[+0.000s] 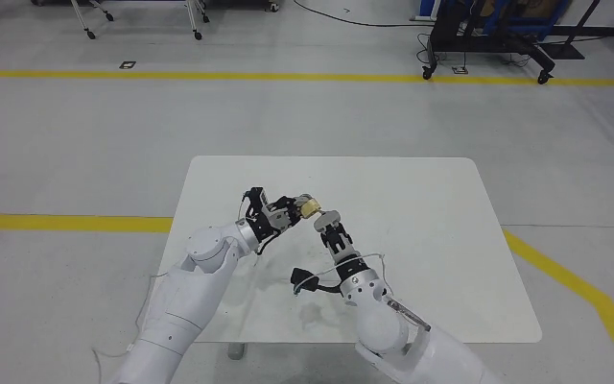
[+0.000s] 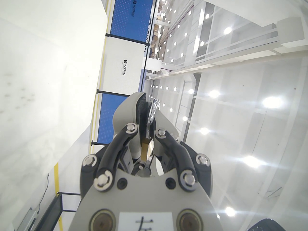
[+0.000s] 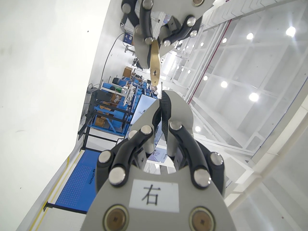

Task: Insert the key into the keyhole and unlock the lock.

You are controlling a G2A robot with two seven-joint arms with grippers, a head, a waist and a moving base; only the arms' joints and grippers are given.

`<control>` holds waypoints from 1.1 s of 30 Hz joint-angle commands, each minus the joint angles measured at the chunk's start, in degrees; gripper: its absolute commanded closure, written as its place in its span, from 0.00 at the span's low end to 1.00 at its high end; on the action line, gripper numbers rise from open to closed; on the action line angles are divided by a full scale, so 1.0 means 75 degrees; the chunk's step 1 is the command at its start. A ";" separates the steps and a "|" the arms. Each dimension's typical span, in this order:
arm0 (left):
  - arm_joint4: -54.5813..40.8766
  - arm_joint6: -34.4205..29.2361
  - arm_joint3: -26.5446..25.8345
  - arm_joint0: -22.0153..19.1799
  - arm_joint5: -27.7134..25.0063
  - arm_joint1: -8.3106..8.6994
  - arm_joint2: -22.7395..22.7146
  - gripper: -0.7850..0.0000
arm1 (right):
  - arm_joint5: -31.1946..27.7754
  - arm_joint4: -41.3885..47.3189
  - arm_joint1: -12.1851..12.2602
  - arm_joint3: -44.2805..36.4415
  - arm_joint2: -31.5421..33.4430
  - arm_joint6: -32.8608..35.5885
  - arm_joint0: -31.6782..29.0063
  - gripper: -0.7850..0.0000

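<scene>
Holding the lock (image 1: 306,204) up in the air over the counter (image 1: 432,250), the left gripper (image 1: 286,208) has its fingers squeezed tight on the brass body. The free end of the lock sticks out toward the other arm. The right gripper (image 1: 326,221) sits just beside that end and points at it. Its fingers are pressed together too. The key is too small to make out between them, but I think it is pinched in there. A little dark mark on the brass end may be the keyhole (image 3: 155,72).

Lots of small things could go wrong from here.

The keyhole is tiny. If the key comes in a bit crooked or a bit off to the side, its tip will bump the brass and not go in.

A bump like that could push the key sideways between the fingers, since they only grip a thin bit of it. Then it would point the wrong way, or slip out and drop onto the counter.

The lock has nothing under it. A hard push from the key could make it swing or slide in the left gripper, and the keyhole would move away from the key.

Turning too soon is a worry as well. If the key is only part of the way in when it twists, it may jam or bend, or just spin in the fingers, and the lock would stay locked.

Going slowly and straight looks like the safe way.
</scene>
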 commanded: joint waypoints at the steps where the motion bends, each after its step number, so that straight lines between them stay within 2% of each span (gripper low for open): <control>1: -0.0017 0.0085 0.0010 0.0010 -0.0061 -0.0014 0.0028 1.00 | 0.0051 0.0000 -0.0012 0.0153 -0.0289 0.0341 0.0194 1.00; 6: -0.0188 0.0187 0.0026 0.0041 -0.0154 -0.0030 -0.0020 1.00 | 0.0318 0.0000 -0.0013 0.0430 -0.0789 0.0895 0.0487 1.00; 12: -0.0237 0.0235 0.0035 0.0040 -0.0213 -0.0041 -0.0041 1.00 | 0.0518 0.0000 0.0038 0.0512 -0.0968 0.1181 0.0561 1.00; 20: -0.0245 0.0266 0.0051 0.0039 -0.0260 -0.0050 -0.0055 1.00 | 0.0496 0.0000 0.0068 0.0536 -0.0892 0.1072 0.0504 1.00; 33: -0.0116 0.0222 0.0048 0.0034 -0.0278 -0.0054 -0.0032 1.00 | 0.0296 0.0000 -0.0060 0.0575 -0.0685 0.0881 0.0463 1.00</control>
